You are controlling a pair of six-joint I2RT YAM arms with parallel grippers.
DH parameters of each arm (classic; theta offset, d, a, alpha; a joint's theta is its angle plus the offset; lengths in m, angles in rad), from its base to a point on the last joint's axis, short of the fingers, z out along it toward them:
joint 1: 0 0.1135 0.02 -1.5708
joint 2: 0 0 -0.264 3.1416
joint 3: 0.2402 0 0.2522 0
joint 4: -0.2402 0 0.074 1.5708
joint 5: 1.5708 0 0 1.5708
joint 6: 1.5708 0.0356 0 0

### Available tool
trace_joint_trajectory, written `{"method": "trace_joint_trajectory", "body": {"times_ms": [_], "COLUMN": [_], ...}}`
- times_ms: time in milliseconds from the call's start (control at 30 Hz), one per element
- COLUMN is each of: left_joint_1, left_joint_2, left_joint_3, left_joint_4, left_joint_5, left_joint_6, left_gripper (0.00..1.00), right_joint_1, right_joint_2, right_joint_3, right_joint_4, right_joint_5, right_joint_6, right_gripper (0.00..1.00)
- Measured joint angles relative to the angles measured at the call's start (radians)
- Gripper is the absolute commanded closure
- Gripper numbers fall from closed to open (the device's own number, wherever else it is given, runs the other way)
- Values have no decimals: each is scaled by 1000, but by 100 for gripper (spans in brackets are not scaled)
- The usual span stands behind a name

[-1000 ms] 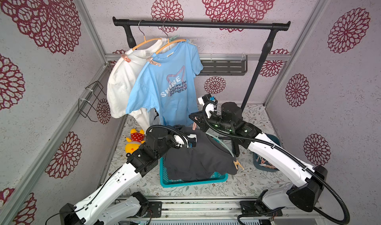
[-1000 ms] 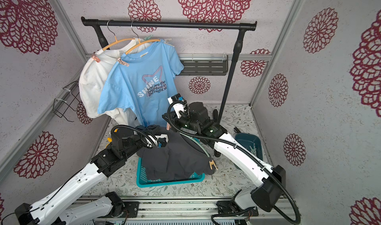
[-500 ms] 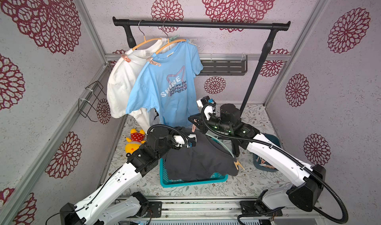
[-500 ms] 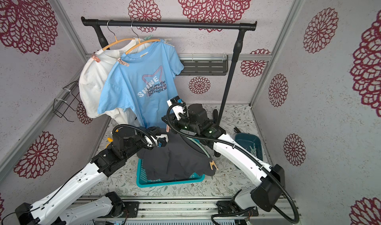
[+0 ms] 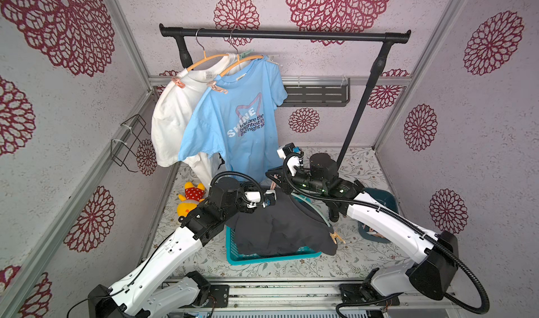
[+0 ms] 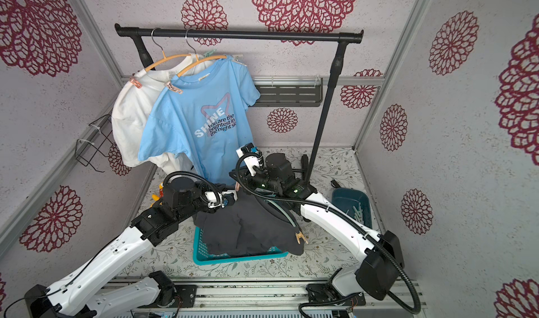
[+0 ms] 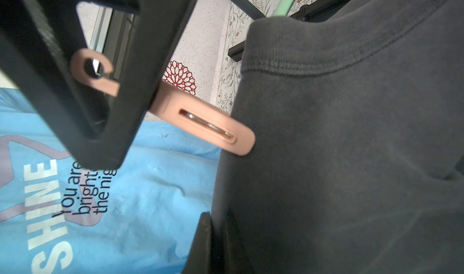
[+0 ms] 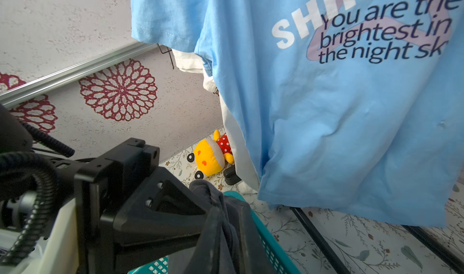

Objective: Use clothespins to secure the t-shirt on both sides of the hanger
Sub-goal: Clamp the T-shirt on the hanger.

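Note:
A dark grey t-shirt (image 5: 277, 229) on a mint-green hanger (image 5: 316, 213) is draped over the teal basket (image 5: 262, 258). My left gripper (image 7: 217, 225) is shut on the shirt's shoulder edge and shows in both top views (image 5: 274, 197) (image 6: 233, 198). My right gripper (image 5: 269, 180) is shut on a pink clothespin (image 7: 213, 129). That clothespin's tip touches the dark fabric just below the collar. In the right wrist view, the right gripper's jaws are in front of the dark cloth and the clothespin is out of sight. An orange clothespin (image 5: 335, 237) sits at the shirt's other shoulder.
A blue t-shirt (image 5: 239, 121) and a white t-shirt (image 5: 172, 118) hang from the black rail (image 5: 285, 35), just behind both grippers. The rail's post (image 5: 358, 112) stands at the right. A dark bin (image 6: 351, 198) holds clothespins. A yellow plush toy (image 5: 189, 200) lies at the left.
My right gripper has edged down with the pink clothespin, closer to the shoulder that my left gripper holds. The left arm has barely moved.

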Motion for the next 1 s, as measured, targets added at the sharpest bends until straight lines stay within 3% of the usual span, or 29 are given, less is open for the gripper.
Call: {"method": "trace_joint_trajectory", "body": {"times_ms": [1000], "left_joint_1": [41], "left_joint_2": [37], "left_joint_3": [26], "left_joint_4": [-125], "left_joint_5": [26], "left_joint_6": [-68], "left_gripper": [100], "right_joint_1": [34], "right_joint_2": [49], "right_joint_3": [-48], "right_joint_4": [71], "right_joint_5": [2], "right_joint_6": [1], "right_gripper": [100]}}
